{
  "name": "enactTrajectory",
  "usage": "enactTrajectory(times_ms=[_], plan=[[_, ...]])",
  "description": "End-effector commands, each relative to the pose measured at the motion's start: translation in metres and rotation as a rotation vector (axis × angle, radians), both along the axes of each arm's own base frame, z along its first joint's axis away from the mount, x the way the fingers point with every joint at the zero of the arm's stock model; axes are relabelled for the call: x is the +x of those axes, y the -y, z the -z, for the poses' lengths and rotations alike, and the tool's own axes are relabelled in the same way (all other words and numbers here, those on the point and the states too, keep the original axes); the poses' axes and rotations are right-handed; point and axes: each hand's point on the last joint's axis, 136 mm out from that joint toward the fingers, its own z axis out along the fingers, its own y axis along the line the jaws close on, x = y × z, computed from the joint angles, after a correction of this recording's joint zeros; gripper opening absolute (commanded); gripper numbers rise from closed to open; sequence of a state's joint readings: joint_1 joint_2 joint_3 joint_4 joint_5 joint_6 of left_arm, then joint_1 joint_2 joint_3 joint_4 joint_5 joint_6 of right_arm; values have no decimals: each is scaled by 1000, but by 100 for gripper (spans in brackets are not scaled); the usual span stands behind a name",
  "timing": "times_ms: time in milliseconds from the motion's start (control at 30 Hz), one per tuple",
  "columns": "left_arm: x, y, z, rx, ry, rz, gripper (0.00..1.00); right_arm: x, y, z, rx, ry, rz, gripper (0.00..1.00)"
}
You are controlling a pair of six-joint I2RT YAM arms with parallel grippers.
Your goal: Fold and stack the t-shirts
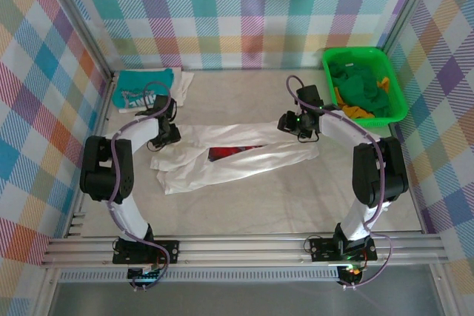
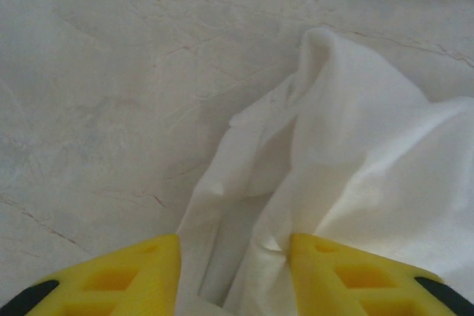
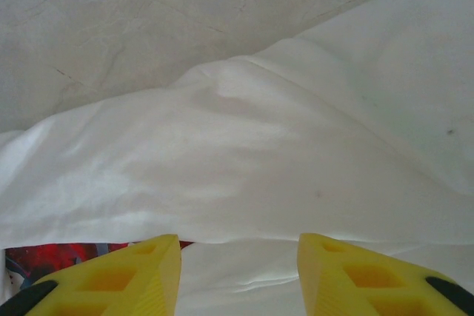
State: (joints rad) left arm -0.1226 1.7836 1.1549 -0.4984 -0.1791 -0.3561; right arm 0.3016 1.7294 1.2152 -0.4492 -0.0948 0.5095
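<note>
The white t-shirt (image 1: 222,168) lies stretched left to right across the middle of the table, partly folded over itself, with its red-and-dark print (image 1: 226,153) peeking out at the centre. My left gripper (image 1: 164,136) is down at the shirt's left end. In the left wrist view its jaws (image 2: 233,240) stand apart with a bunched fold of white cloth (image 2: 355,153) between them. My right gripper (image 1: 296,127) is over the shirt's right end. It is open (image 3: 238,240) just above the white cloth (image 3: 222,153), with a bit of print (image 3: 52,260) at the lower left. The teal t-shirt (image 1: 141,86) lies folded at the back left.
A green plastic basket (image 1: 355,51) at the back right holds green and orange clothes. Checked walls close in the table on the left, back and right. Bare table surface (image 1: 296,197) lies in front of the white shirt.
</note>
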Motion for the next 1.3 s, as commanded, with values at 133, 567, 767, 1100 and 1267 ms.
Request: enactTrajectory(times_ms=[133,567,767,1100,1267], plan=[[-5,-11,-11,31,17,-31,5,1,1,6,-32,-6,-10,47],[-36,10,-52,37,75,-10,0,2,2,3,-37,-3,-6,48],[-40,-16,-39,36,38,-91,38,3,-3,4,-16,-5,-16,48],[-12,-9,-3,-24,-3,-62,45,0,2,0,-37,9,-10,49],[-9,-5,7,-39,-12,-40,21,1,1,0,-33,9,-10,49]])
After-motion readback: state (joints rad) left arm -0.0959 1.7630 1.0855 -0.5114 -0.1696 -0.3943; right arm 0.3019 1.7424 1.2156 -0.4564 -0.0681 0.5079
